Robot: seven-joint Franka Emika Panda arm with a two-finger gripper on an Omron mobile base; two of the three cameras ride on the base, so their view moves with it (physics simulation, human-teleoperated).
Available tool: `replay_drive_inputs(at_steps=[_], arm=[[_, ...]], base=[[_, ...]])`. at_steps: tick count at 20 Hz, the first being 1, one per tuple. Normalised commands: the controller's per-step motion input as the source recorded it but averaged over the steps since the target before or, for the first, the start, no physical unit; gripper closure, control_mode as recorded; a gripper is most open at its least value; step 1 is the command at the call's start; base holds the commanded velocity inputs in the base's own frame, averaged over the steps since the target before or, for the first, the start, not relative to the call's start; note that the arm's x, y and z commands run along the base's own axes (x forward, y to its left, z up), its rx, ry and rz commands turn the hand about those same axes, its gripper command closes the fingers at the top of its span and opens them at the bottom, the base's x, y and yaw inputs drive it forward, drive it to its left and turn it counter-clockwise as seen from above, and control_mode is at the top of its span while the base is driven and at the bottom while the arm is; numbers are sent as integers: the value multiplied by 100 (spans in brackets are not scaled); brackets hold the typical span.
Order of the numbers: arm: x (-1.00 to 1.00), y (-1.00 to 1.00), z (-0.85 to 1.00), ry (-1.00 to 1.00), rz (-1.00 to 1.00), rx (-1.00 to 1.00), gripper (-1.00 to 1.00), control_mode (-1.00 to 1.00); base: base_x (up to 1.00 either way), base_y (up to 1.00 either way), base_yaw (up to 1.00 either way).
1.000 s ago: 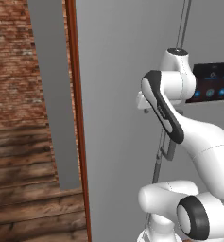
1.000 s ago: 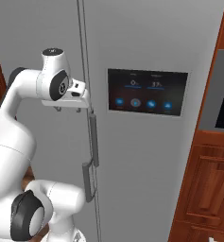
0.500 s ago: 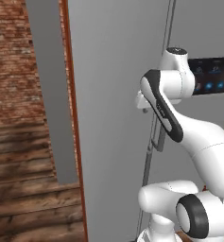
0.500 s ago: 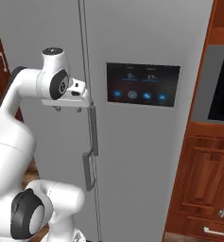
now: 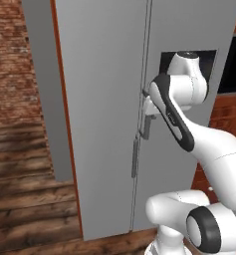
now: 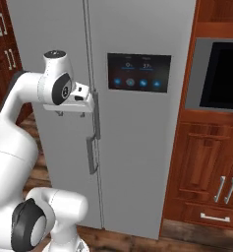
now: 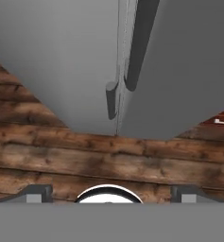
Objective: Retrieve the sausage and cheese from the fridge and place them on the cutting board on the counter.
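Note:
The grey fridge (image 5: 104,99) (image 6: 132,147) stands with both doors shut, a dark touch panel (image 6: 139,72) on its right door. The sausage, the cheese, the cutting board and the counter are out of view. My gripper (image 6: 70,114) (image 5: 148,118) hangs in front of the seam between the doors, fingers pointing down, just above the short bar handle (image 6: 92,155) (image 5: 134,158). In the hand view the gripper (image 7: 112,194) is open: its fingertips (image 7: 35,193) stand wide apart with nothing between them, and the handle (image 7: 112,99) lies ahead, apart from them.
A built-in oven (image 6: 221,74) and reddish-brown cabinets (image 6: 206,167) stand right of the fridge. Left of it are a brick wall (image 5: 15,74) and wooden floor (image 5: 25,199). My own arm (image 5: 199,144) crosses in front of the right door.
The whole picture has shifted: the base has backed away and the fridge now looks smaller and further left, with the oven in view. The fridge doors stay shut.

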Motion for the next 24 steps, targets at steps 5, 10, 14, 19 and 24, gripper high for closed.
replay_drive_inputs(at_steps=[5, 10, 14, 19, 24], arm=[[0, 0, 0, 0, 0, 0, -100, 100], [3, -2, -2, -3, -1, 1, -100, -100], [10, -15, -21, -40, -6, 16, -100, -100], [22, -14, -33, -56, -2, 25, -100, -100], [58, -2, -21, -25, -4, 16, -100, -100]], base=[[-31, -11, 0], [0, -1, 0], [0, 0, 0], [0, 0, 0], [0, 0, 0]])
